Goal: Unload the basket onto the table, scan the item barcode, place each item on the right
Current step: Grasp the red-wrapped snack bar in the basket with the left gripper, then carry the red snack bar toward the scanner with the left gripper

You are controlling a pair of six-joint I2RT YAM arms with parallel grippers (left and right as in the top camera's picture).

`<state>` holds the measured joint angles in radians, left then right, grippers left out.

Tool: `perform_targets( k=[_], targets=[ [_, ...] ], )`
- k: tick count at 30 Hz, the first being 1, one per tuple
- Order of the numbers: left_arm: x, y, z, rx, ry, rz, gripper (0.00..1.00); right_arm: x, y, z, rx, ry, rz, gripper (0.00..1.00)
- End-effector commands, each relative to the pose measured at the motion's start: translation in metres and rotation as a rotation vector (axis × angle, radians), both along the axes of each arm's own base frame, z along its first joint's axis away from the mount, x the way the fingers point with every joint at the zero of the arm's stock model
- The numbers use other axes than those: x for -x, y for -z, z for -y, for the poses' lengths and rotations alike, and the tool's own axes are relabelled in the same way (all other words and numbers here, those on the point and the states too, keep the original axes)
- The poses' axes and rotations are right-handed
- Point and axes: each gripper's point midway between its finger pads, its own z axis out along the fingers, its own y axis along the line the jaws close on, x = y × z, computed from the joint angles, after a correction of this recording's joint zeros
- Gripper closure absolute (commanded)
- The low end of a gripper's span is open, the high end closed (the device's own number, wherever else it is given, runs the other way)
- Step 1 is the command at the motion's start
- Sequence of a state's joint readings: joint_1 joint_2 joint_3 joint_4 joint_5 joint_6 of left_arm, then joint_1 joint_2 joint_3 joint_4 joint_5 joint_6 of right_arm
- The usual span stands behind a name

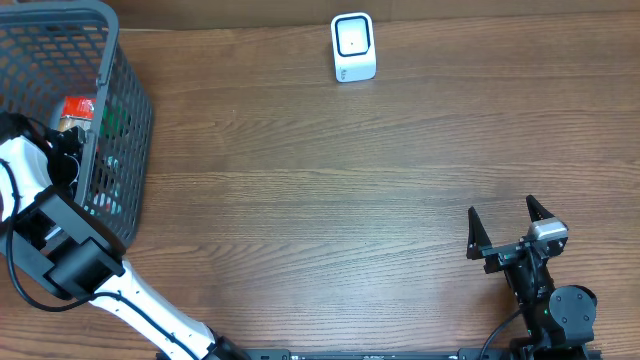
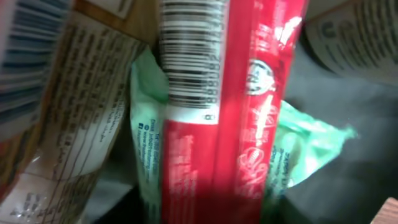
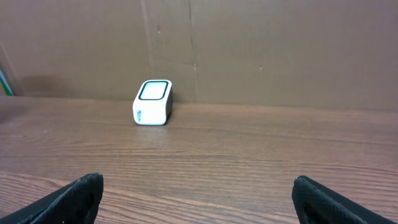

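- The red packet [image 2: 242, 124] lies nearest the left wrist camera. It fills the middle of that view, standing roughly on end, with a white panel carrying its barcode [image 2: 189, 62] turned towards the lens.
- A pale green pouch [image 2: 308, 143] sits behind it. A package with a printed label [image 2: 68, 106] leans in from the side, so the goods look packed closely together.
- All of this is inside the dark mesh basket [image 1: 112, 60] at the far left corner of the surface [image 1: 350, 200]. The task's item is there too, hidden under the left gripper in the overhead view.
- The left arm [image 1: 60, 255] reaches over the basket rim, presumably to fetch the packet.
- The left gripper [image 1: 70, 140] is buried among the goods and its fingers appear in neither view. It is closing, but I cannot tell whether it is pinching the packet yet.
- The white scanner [image 1: 353, 47] stands at the far edge of the surface, well apart from the basket. Its window faces up and forward, ready for a code to be shown to it.
- The right gripper [image 1: 503, 215] hovers near the front right with its fingers spread wide and nothing between them. It points towards the scanner [image 3: 153, 102], probably parked out of the way.
- By my reading, the pick is the step in hand and the scan itself is not yet done.
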<state>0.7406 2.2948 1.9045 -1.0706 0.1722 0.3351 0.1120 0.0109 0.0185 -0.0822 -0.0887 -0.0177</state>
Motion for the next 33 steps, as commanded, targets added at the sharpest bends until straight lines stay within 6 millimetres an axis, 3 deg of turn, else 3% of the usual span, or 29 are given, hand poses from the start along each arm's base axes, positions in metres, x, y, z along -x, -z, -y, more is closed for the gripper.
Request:
perform_targets(
  k=[1, 5, 9, 14, 21, 26, 29, 33],
  targets=[
    [0.009, 0.024, 0.012, 0.064, 0.003, -0.053, 0.69, 0.000, 0.002, 0.001, -0.009, 0.007, -0.001, 0.00],
    [0.003, 0.005, 0.006, 0.057, -0.025, -0.042, 0.69, 0.000, 0.002, 0.001, -0.009, 0.007, -0.001, 0.00],
    [-0.006, -0.034, -0.002, 0.038, -0.078, -0.013, 0.70, 0.000, 0.002, 0.001, -0.009, 0.007, -0.001, 0.00],
    [-0.015, -0.106, -0.011, -0.032, -0.111, 0.074, 0.73, 0.000, 0.002, 0.001, -0.009, 0.007, -0.001, 0.00],
    [-0.011, -0.231, -0.008, -0.185, -0.186, 0.295, 0.74, 0.000, 0.002, 0.001, -0.009, 0.007, -0.001, 0.00],
    [0.009, -0.314, 0.012, -0.268, -0.251, 0.465, 0.75, 0.000, 0.002, 0.001, -0.009, 0.007, -0.001, 0.00],
    [0.018, -0.348, 0.034, -0.269, -0.274, 0.547, 0.80, 0.000, 0.002, 0.001, -0.009, 0.007, -0.001, 0.00],
    [0.021, -0.380, 0.083, -0.236, -0.206, 0.627, 0.82, 0.000, 0.002, 0.001, -0.009, 0.007, -0.001, 0.00]
  ],
)
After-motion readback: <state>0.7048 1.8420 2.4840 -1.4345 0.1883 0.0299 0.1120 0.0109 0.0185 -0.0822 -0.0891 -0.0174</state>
